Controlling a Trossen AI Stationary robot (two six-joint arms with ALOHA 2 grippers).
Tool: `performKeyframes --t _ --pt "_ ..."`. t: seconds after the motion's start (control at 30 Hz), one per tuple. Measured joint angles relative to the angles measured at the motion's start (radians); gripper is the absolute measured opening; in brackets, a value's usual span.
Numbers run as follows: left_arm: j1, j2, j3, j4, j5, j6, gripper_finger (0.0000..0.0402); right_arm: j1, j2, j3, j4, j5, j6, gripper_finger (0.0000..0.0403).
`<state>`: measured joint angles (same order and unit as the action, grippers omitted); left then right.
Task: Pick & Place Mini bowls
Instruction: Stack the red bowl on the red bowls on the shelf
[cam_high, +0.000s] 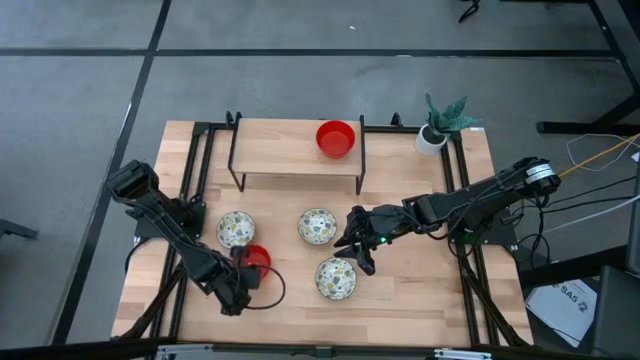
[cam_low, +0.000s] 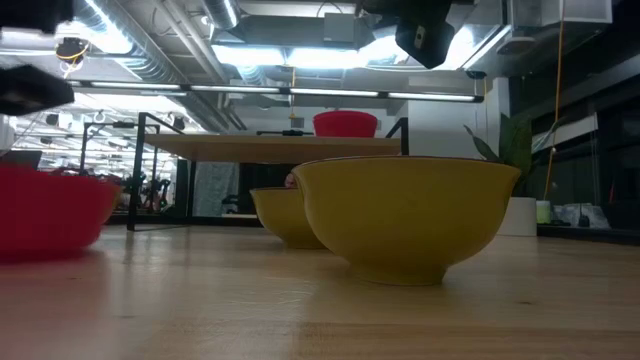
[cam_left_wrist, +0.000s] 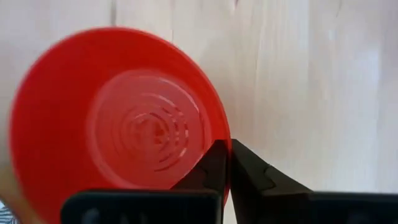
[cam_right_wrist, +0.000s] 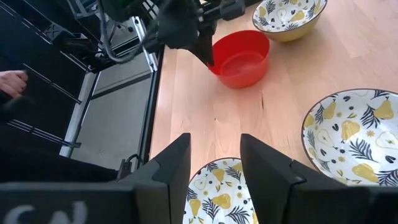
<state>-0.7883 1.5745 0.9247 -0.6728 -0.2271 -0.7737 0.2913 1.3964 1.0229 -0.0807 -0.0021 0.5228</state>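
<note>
The left gripper (cam_high: 247, 268) is at the near left of a pale wooden table (cam_high: 400, 300), with its 2 dark fingers (cam_left_wrist: 245, 171) pinched together on the rim of a glossy red bowl (cam_high: 256, 258). In the left wrist view one finger sits inside the bowl and the other outside, the thin wall clamped between them. The bowl is round and smooth, with faint concentric rings on its floor, and it is lifted just clear of the tabletop.

The right gripper (cam_high: 361, 252) hangs over the middle of the table with its 2 blocky black fingers (cam_right_wrist: 267, 165) partly apart and holding nothing. It hovers above the rim of a patterned bowl (cam_high: 336, 278) at the near centre.

3 patterned bowls lie on the table: the near-centre one, one (cam_high: 317, 226) just beyond it, and one (cam_high: 236, 229) to the left, just beside the red bowl. Each is white inside with yellow pears and dark leaf sprigs, and mustard yellow outside, as the low view shows.

A second red bowl (cam_high: 336, 138) stands on a raised wooden shelf (cam_high: 280, 150) with black metal legs at the far side of the table. A small white pot with a green plant (cam_high: 436, 130) stands at the far right corner.
</note>
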Motion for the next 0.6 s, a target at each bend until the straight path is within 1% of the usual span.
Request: performKeyframes --t 0.07,0.17,0.33,0.4,0.47,0.6 --pt "0.000 0.000 0.030 0.008 -0.033 -0.033 0.0004 0.000 0.000 0.000 0.000 0.000 0.009 0.0140" --pt "0.001 0.000 0.081 0.020 -0.062 -0.043 0.0004 0.000 0.000 0.000 0.000 0.000 0.047 0.0140" --pt "0.001 -0.001 0.165 0.034 -0.069 -0.051 0.0003 0.000 0.000 0.000 0.000 -0.001 0.050 0.0140" --pt "0.004 -0.001 0.194 0.040 -0.092 -0.068 0.0003 0.000 0.000 0.000 0.000 -0.002 0.051 0.0140" --pt "0.007 -0.001 0.223 0.040 -0.147 -0.086 0.0003 0.000 0.000 0.000 0.004 -0.001 0.053 0.0140" --pt "0.031 -0.001 0.274 0.041 -0.330 -0.080 0.0003 0.010 0.000 0.000 0.073 0.001 0.036 0.0140"
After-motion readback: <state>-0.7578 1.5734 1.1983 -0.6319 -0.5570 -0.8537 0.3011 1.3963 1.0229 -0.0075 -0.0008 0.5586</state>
